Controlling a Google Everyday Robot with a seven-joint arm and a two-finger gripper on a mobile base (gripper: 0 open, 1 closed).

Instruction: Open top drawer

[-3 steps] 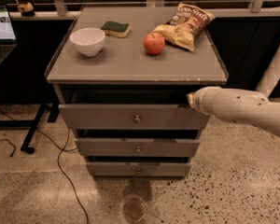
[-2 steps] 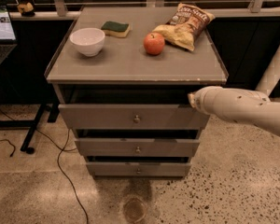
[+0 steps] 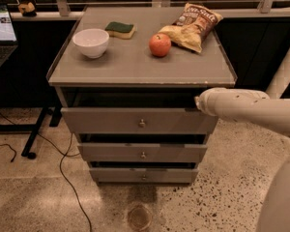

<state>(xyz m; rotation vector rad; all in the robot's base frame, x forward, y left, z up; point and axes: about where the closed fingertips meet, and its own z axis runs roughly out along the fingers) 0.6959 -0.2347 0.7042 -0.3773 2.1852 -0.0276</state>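
My pincer (image 3: 199, 103) sits at the right end of the top drawer (image 3: 106, 121), by its upper edge; I cannot tell whether it is open or closed. The drawer juts out nearer than the cabinet top (image 3: 135, 69), where a bowl (image 3: 91, 42), sponge (image 3: 120, 29), apple (image 3: 160, 45) and chip bag (image 3: 193, 25) rest.

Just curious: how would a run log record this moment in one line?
claw: at upper right edge of top drawer | top drawer: partly open
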